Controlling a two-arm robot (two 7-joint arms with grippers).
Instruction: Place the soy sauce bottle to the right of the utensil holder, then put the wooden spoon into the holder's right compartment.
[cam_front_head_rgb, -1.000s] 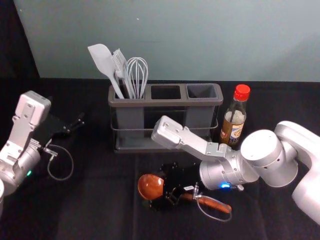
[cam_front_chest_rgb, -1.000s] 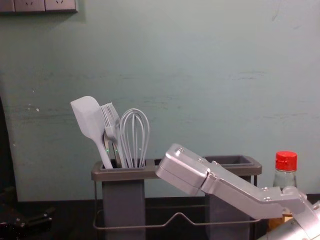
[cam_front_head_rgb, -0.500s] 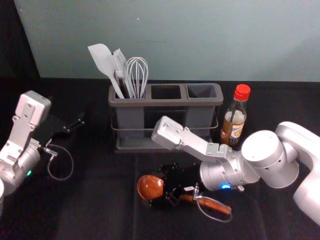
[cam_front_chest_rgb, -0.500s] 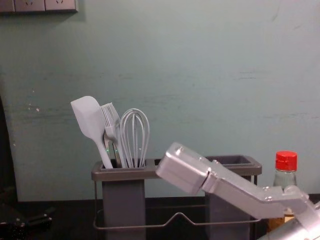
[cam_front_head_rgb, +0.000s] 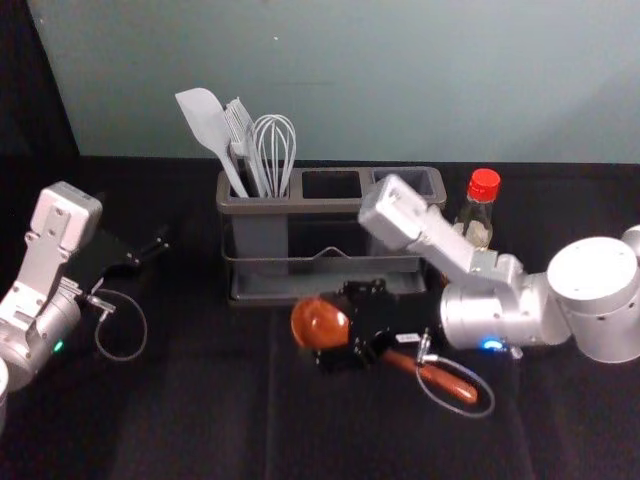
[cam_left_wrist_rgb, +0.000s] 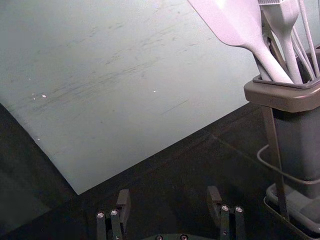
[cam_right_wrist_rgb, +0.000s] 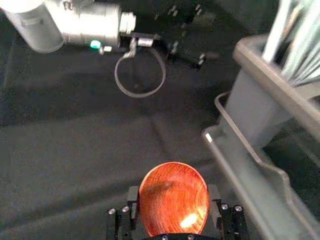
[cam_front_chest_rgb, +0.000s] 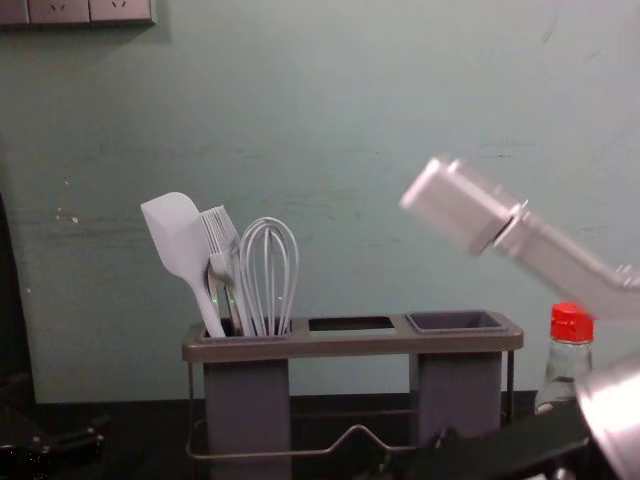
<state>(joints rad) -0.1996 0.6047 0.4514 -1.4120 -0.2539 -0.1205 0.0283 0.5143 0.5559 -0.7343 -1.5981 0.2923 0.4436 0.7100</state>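
In the head view my right gripper (cam_front_head_rgb: 350, 322) is in front of the grey utensil holder (cam_front_head_rgb: 250, 235), shut on the wooden spoon (cam_front_head_rgb: 320, 323). The spoon's handle slants back beneath the wrist to the right. In the right wrist view, the spoon's bowl (cam_right_wrist_rgb: 174, 197) sits between the fingers of my right gripper (cam_right_wrist_rgb: 174, 200). The soy sauce bottle (cam_front_head_rgb: 483, 200) stands upright just right of the holder, its lower part hidden by my right arm. The holder's right compartment (cam_front_chest_rgb: 455, 322) has nothing showing in it. My left gripper (cam_front_head_rgb: 152, 250) is parked at the left; its wrist view shows the gripper (cam_left_wrist_rgb: 169, 202) open.
A white spatula (cam_front_head_rgb: 205, 120), a brush and a whisk (cam_front_head_rgb: 275, 145) stand in the holder's left compartment. A wire rail (cam_front_chest_rgb: 350, 438) runs along the holder's front. The wall (cam_front_head_rgb: 400, 80) rises behind the dark tabletop (cam_front_head_rgb: 180, 420).
My right gripper has lifted, carrying the spoon. The arm now covers more of the bottle. My left arm has stayed still.
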